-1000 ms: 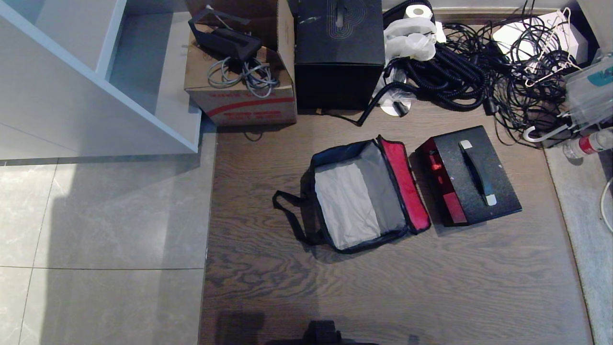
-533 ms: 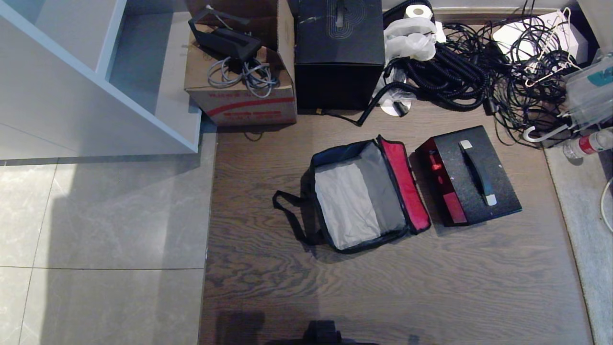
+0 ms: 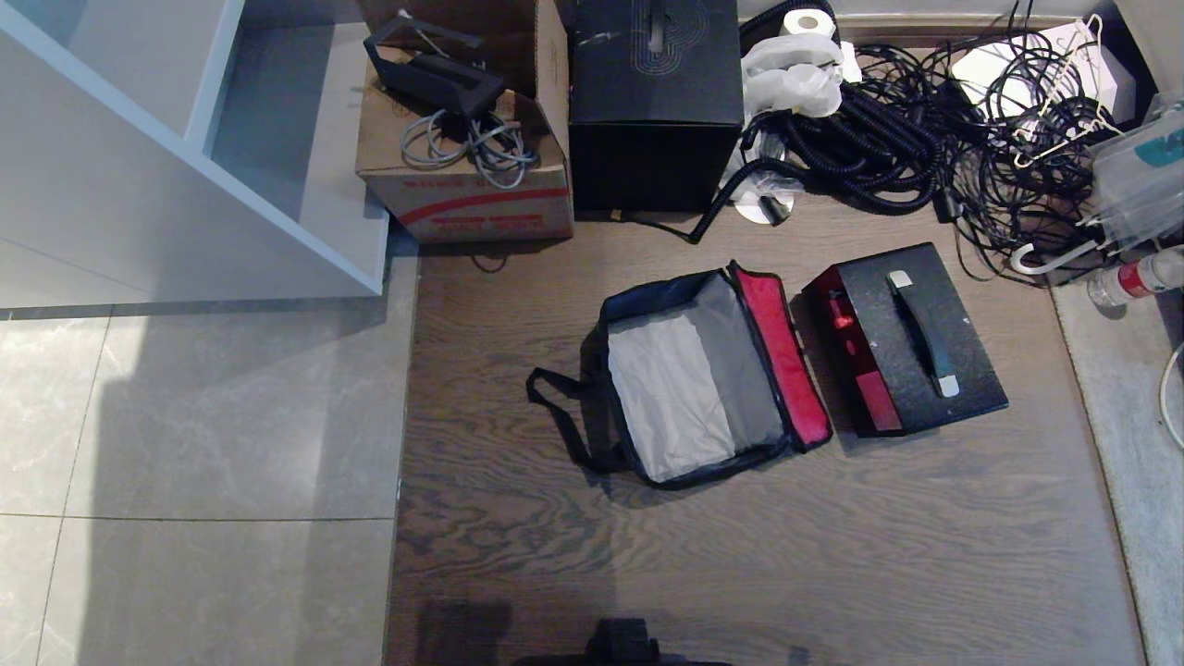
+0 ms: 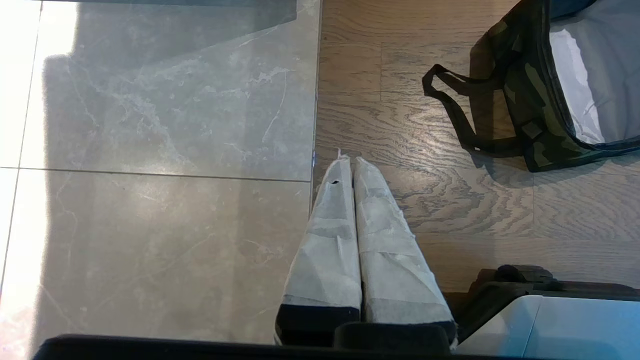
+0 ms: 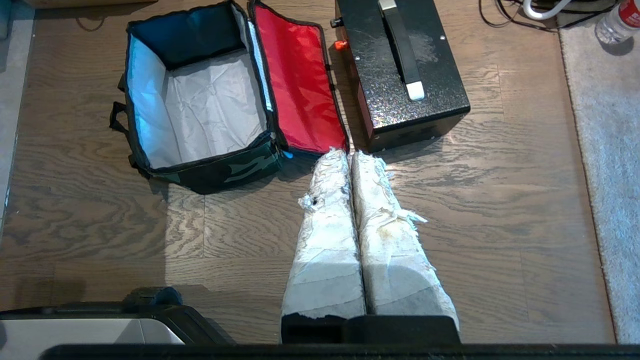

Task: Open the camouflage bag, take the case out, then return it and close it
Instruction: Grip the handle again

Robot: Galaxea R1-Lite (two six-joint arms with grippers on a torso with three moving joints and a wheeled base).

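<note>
Right gripper (image 5: 350, 155), tape-wrapped fingers pressed together and holding nothing, hangs above the wooden floor (image 3: 740, 555) just short of the bag's red lid (image 5: 300, 85). Left gripper (image 4: 350, 162), likewise closed and empty, hangs over the seam between floor and grey tiles (image 4: 150, 150). The camouflage bag (image 3: 698, 379) lies open, grey lining exposed. The case (image 3: 911, 338) stands on the floor beside the lid, handle up.

Cloth camouflage bag (image 5: 210, 170), glossy speckled case (image 5: 400, 75), seemingly wood-grain floor (image 3: 740, 555)
</note>
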